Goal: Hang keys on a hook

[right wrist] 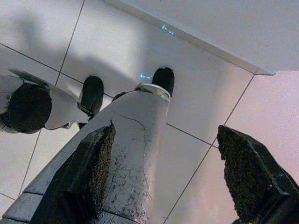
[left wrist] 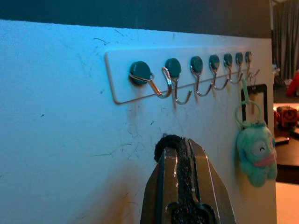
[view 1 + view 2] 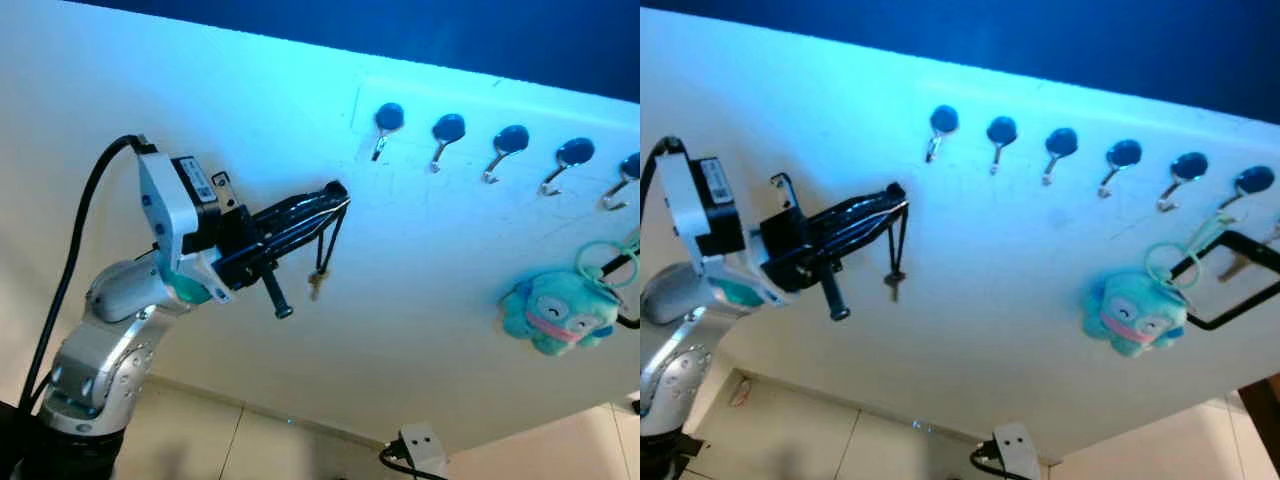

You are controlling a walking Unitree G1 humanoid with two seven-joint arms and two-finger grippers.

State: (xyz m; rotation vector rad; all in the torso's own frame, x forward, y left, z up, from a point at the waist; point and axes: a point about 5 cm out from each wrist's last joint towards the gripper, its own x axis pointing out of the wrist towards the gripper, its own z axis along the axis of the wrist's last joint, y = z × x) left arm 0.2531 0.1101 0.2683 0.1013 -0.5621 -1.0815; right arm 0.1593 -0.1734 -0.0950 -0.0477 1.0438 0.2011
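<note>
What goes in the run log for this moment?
left gripper: shut on black key cord | small key: dangling | leftmost blue-capped metal hook: not reached | right gripper: open, idle

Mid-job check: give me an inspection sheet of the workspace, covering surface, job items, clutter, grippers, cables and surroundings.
Surface: white wall, scuffed, carrying the hook rail.
Job's things: keys dangle on a black cord loop from the left gripper, below and left of the leftmost hook; that hook is bare.
Clutter: teal plush keychain hangs from a hook further right, beside a black loop.
Grippers: left gripper shut on the cord, raised near the wall; right gripper open, pointing at the floor.
Cables: black cable runs up the left arm; a white plug with cord sits low on the wall.
Surroundings: tiled floor.
</note>
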